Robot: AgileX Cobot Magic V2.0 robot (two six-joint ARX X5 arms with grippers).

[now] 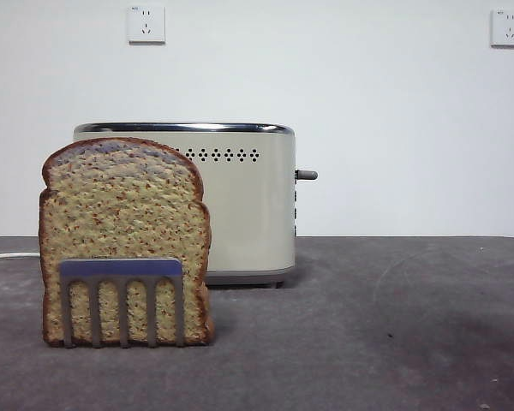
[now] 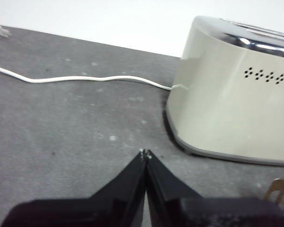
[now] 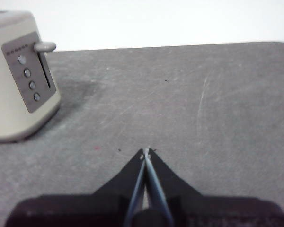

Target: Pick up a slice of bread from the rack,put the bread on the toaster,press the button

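Observation:
A large wholemeal slice of bread (image 1: pixel 124 227) stands upright in the small steel rack (image 1: pixel 122 300) at the front left of the table. Behind it sits the cream toaster (image 1: pixel 240 205), its dark lever button (image 1: pixel 307 175) sticking out of the right end. In the left wrist view the toaster (image 2: pixel 236 99) lies close by, and a corner of the rack (image 2: pixel 281 191) shows at the edge. My left gripper (image 2: pixel 145 153) is shut and empty over bare table. The right gripper (image 3: pixel 146 151) is shut and empty too, some way from the toaster's (image 3: pixel 19 80) end with the button (image 3: pixel 45 46).
A white power cord (image 2: pixel 75 79) runs across the grey table (image 1: pixel 394 325) from the toaster's back. Two white wall sockets (image 1: pixel 146 24) sit high on the wall behind. Neither arm shows in the front view.

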